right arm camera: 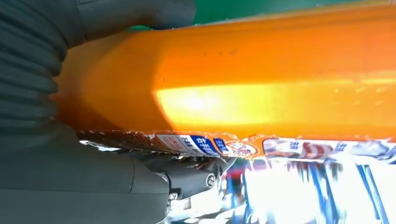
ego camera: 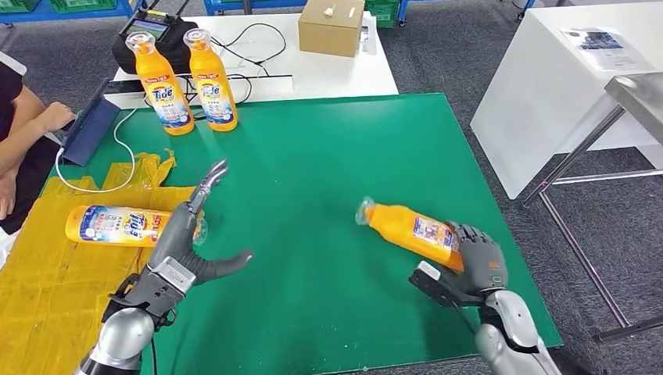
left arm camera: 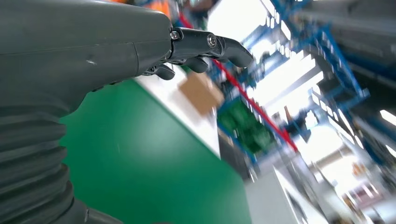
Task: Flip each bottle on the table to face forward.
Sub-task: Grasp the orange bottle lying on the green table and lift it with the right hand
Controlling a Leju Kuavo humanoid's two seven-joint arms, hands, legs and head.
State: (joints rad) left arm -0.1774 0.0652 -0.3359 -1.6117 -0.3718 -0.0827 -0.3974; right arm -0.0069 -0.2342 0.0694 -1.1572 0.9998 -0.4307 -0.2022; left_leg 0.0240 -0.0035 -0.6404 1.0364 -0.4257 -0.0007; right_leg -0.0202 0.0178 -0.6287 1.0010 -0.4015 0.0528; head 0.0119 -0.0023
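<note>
in the head view a green tabletop (ego camera: 328, 180) fills the middle of the frame over grey carpet, with a white table (ego camera: 320, 66) along the top carrying a cardboard box (ego camera: 331, 25), a black device (ego camera: 152, 35) and loose cables, and a second white table (ego camera: 547, 94) at the upper right. yellow plastic sheeting (ego camera: 47, 258) covers the lower left of the tabletop, and a person's arm (ego camera: 31, 129) rests at the left edge. two orange bottles (ego camera: 186, 82) stand upright at the upper left, labels facing the camera. a third bottle (ego camera: 117, 225) lies on its side at the left, partly behind the left hand (ego camera: 188, 250), whose fingers are spread wide and hold nothing. at the lower right the right hand (ego camera: 465, 266) grips the held bottle (ego camera: 410, 230) by its base, the bottle tilted with its cap toward the centre. in the left wrist view the left hand's fingers (left arm camera: 205, 46) extend apart over green surface, with blurred blue racking and the box beyond. in the right wrist view the held bottle's orange body (right arm camera: 261, 88) spans the frame, the thumb (right arm camera: 140, 16) above it and fingers (right arm camera: 191, 179) beneath the label edge.
</note>
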